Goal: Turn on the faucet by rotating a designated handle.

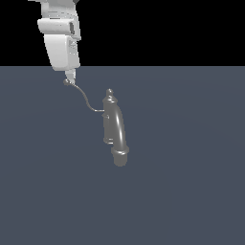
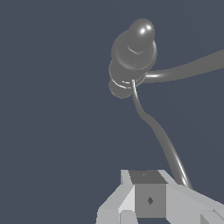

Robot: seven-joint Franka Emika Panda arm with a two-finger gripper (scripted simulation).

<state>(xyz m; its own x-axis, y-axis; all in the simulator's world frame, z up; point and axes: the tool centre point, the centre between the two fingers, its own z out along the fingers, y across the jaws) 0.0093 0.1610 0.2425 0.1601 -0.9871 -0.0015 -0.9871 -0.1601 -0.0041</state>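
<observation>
Faucet (image 1: 114, 125) stands upright near mid counter (image 1: 191, 191), thick spout arching toward the camera. Handle (image 1: 85, 98) curves up from the body to the exterior view's left; its ball tip sits right at the hand (image 1: 70, 79). Fingers (image 2: 148, 199) look close together by the tip, but can't tell if it's gripped.

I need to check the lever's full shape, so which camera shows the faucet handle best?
The exterior view: the whole handle shows, from the faucet body up to its tip at the pincer. The wrist view shows the handle closer, but its tip is hidden behind the pincer.
</observation>
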